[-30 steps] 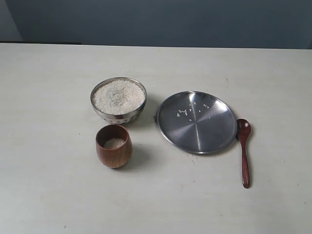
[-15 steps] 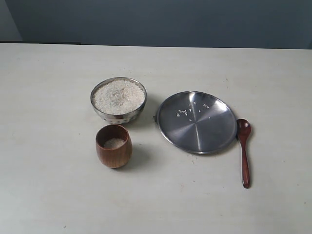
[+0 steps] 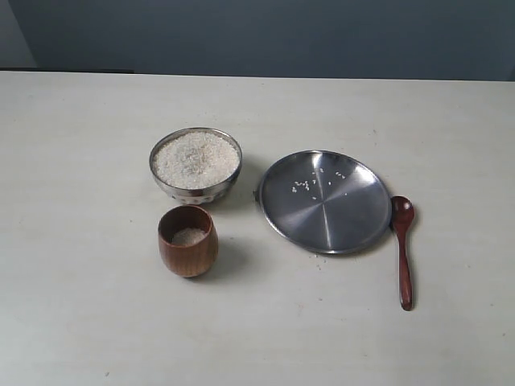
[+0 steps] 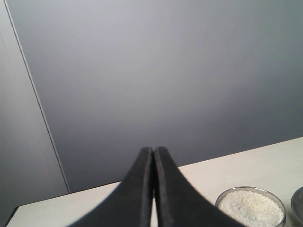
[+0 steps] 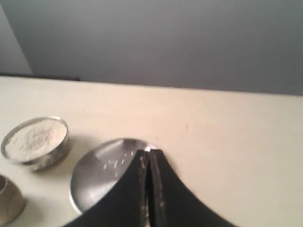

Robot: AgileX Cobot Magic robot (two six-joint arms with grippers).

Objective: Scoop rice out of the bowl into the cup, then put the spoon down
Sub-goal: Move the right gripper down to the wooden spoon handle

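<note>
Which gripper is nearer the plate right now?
Right, it seems. The right gripper is still high above the table; the left gripper sits farther off, with the bowl between.

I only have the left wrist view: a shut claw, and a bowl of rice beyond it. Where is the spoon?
Observer: The spoon lies flat on the table, just right of the steel plate. Nothing holds it.
Reviewer: And the cup?
Observer: The cup stands upright in front of the bowl, with a little rice in it.
Reviewer: The other claw?
Observer: The right claw is shut, with nothing in it.
</note>
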